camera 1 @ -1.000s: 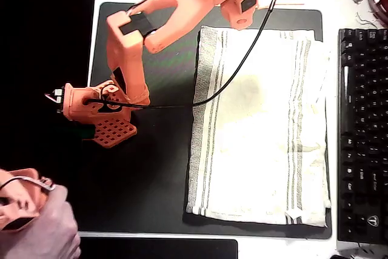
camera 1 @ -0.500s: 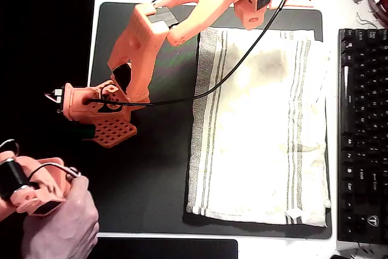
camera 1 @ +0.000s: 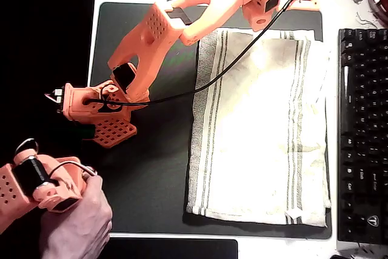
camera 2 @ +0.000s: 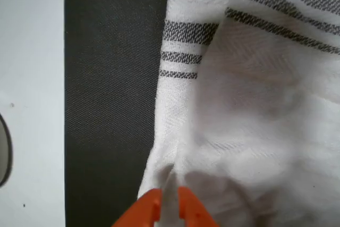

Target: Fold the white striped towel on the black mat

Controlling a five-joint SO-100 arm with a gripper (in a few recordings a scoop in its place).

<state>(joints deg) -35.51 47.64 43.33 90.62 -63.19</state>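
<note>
In the overhead view the white striped towel (camera 1: 260,131) lies flat on the right half of the black mat (camera 1: 151,174), its grey stripes running top to bottom. My orange arm reaches from its base on the mat's left to the towel's far top edge, where my gripper (camera 1: 262,23) sits. The wrist view shows the two orange fingertips of the gripper (camera 2: 169,208) nearly together, above the towel (camera 2: 255,120) near its edge. A strip of the mat (camera 2: 111,104) lies to the left of it.
A black keyboard (camera 1: 364,131) runs along the towel's right side. The arm's base (camera 1: 97,110) stands on the mat's left part, and a black cable (camera 1: 230,65) crosses the towel's top left. A smaller black pad (camera 1: 163,248) lies at the bottom. Clutter sits at top right.
My arm has swung right along the mat's top edge, carrying the gripper from the towel's upper left to the middle of its top edge. The towel has not shifted.
</note>
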